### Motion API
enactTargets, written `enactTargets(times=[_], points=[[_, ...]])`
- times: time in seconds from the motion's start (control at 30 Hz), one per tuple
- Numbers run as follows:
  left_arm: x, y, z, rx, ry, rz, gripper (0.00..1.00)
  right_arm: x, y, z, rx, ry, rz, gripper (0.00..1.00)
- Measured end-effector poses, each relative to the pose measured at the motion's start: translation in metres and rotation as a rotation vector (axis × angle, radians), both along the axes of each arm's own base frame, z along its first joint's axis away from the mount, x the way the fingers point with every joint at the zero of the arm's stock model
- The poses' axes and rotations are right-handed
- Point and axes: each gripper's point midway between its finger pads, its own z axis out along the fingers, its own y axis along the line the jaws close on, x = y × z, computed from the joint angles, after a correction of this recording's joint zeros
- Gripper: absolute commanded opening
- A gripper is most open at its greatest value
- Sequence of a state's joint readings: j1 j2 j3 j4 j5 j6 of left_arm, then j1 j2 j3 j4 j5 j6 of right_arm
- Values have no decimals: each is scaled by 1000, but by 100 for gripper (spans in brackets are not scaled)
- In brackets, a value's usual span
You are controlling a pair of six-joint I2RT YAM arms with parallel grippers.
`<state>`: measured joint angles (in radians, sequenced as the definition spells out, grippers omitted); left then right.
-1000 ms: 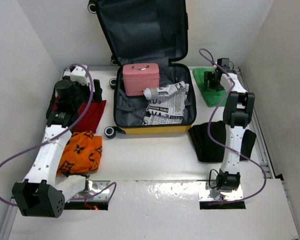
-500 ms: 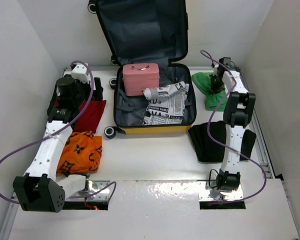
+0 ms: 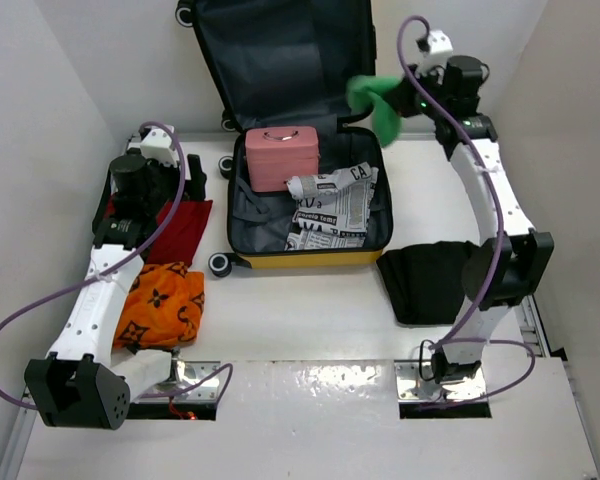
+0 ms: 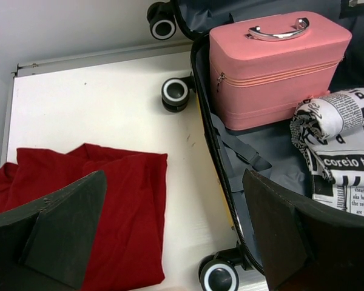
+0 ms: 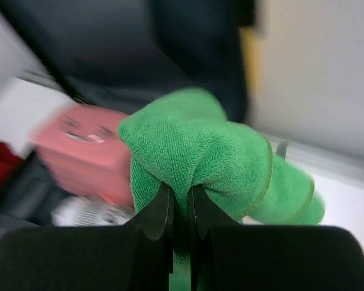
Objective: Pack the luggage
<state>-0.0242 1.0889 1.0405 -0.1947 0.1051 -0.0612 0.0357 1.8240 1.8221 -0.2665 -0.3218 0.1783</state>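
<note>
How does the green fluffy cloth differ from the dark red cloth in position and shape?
The green fluffy cloth hangs in the air, pinched by the shut right gripper; the dark red cloth lies on the white table, beneath the open left gripper. The green cloth is bunched up; the red cloth is spread fairly flat. Neither is inside the yellow suitcase yet.

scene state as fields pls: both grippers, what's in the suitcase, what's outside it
left gripper: open, empty, above folded red cloth
right gripper: shut on fluffy green cloth, raised by the lid's right edge
luggage: yellow hard-shell suitcase, lid open, dark grey lining
inside: pink box-shaped case with metal handle; newspaper-print cloth
outside, left: red cloth; orange patterned cloth
outside, right: black cloth
</note>
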Motion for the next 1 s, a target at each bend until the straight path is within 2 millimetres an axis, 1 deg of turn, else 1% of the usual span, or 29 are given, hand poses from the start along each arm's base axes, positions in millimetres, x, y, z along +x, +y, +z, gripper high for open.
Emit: enactTargets(times=[0.03,0.07,0.13,0.17,0.2,0.23,0.27,0.3,0.33,0.4,0.47,0.5,0.57,0.63,0.7,0.73,0.8,0.83,0.9,1.0], points=[[0,0,0,0,-1,-1,100,-1,16,17,16,-51,34,0],[0,0,0,0,-1,-1,100,-2,37,30,34,-93,80,0],[-1,0,1,0,-2,-1,100,2,71,42,60,-130,148,0],[-1,0,1,-1,-3,-2,100,7,85,41,72,-134,171,0],[-2,0,2,0,-6,-2,100,12,97,36,81,-131,187,0],[-2,0,2,0,-8,1,100,17,107,26,87,-115,200,0],[-4,1,3,0,-12,2,100,20,114,13,88,-91,206,0],[-5,2,3,3,-15,5,100,24,120,-4,86,-54,205,0],[-7,3,4,4,-18,7,100,26,123,-19,82,-24,199,0],[-9,5,5,10,-24,11,100,23,125,-50,71,43,182,0],[-11,5,5,17,-29,10,100,18,122,-74,60,96,162,0],[-12,5,4,19,-28,9,100,13,119,-85,50,128,147,0],[-12,5,0,23,-21,9,100,3,112,-101,33,180,118,0],[-12,6,-5,24,-11,11,100,-9,104,-104,18,209,94,0],[-12,7,-8,25,-7,14,100,-20,97,-98,3,213,72,0],[-12,8,-8,24,-6,15,100,-23,94,-94,-2,208,60,0],[-11,8,-8,24,-8,15,100,-24,86,-85,-13,191,22,0],[-10,8,-8,24,-11,14,100,-23,82,-84,-20,186,-3,0],[-10,8,-7,23,-13,14,100,-21,73,-89,-39,201,-56,0],[-9,8,-7,23,-13,13,100,-11,63,-115,-72,267,-116,0]])
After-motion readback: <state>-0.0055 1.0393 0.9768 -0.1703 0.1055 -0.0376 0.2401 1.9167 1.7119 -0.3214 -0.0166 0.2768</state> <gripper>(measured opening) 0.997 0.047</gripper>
